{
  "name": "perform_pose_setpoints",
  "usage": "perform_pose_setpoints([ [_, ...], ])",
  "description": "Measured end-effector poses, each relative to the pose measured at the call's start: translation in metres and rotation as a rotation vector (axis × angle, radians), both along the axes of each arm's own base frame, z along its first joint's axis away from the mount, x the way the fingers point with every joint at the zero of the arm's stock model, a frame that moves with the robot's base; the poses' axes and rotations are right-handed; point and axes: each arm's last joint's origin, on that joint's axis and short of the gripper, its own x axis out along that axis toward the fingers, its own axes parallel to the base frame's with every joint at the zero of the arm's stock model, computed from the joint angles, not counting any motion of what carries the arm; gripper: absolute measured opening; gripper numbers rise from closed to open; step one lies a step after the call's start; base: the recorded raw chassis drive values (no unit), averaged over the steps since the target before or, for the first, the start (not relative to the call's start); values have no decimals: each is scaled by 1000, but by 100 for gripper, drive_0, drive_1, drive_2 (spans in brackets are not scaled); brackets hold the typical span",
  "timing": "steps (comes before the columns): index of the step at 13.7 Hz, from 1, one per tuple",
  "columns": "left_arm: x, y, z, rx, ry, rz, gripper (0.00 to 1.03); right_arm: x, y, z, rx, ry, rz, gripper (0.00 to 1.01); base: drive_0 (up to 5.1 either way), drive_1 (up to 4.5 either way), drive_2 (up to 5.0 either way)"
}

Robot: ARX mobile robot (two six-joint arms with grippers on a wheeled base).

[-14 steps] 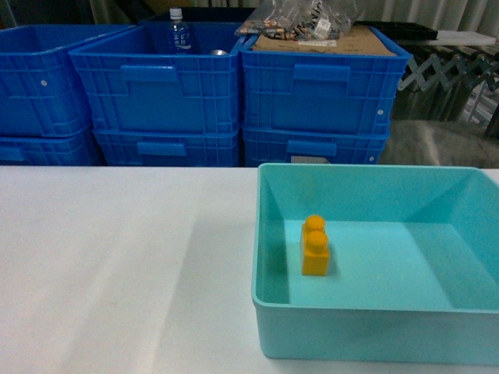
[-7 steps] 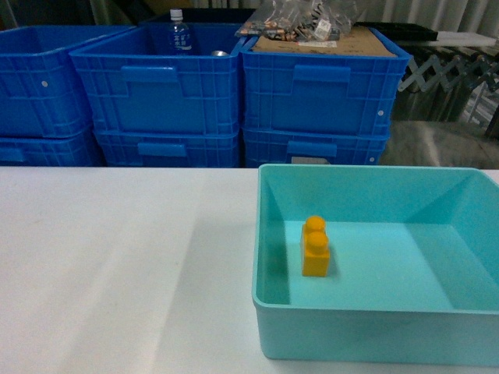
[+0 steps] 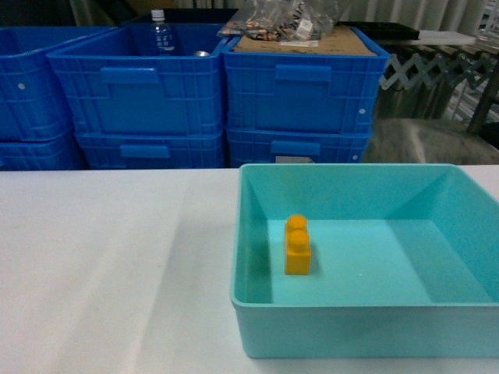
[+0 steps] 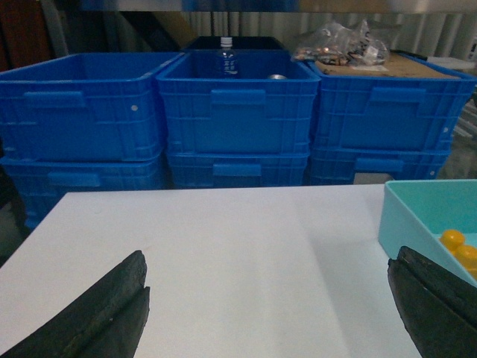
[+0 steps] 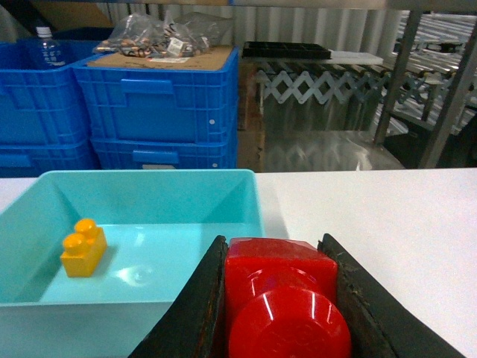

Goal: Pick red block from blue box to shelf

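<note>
— Right gripper (image 5: 277, 298) is clamped on the red block (image 5: 282, 294): 1 dark finger presses each side, and the round stud faces the wrist camera.

— Where is that, relative to the box?

— Outside the blue box (image 5: 257, 195), held above the white table (image 5: 387, 224), near the box's right front corner in the right wrist view. The head view shows neither gripper nor block.

— And inside the box?

— Only 1 yellow brick (image 3: 297, 245), upright with 2 studs, standing on the floor toward the left wall, touching no wall.

— Left gripper?

— Left gripper (image 4: 272, 313) has its jaws spread wide, nothing between them; 1 black finger (image 4: 97, 313) shows at the lower left of its view, the other at the lower right, over bare tabletop. The box's corner sits just beyond the right finger.

— Behind the table?

— Dark blue crates (image 3: 140, 86) stacked 2 high. 1 holds a water bottle (image 3: 160, 33); another is topped with cardboard and clear bags (image 3: 288, 17). Metal posts (image 5: 447, 89) stand far right in the right wrist view; whether they belong to the shelf I cannot tell.
</note>
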Motion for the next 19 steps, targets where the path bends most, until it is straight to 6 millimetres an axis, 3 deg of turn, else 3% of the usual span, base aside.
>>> perform_pose_setpoints([
  [19, 0, 0, 0, 0, 0, -1, 98, 0, 0, 0, 0, 0, 0, 28, -164, -164, -164],
])
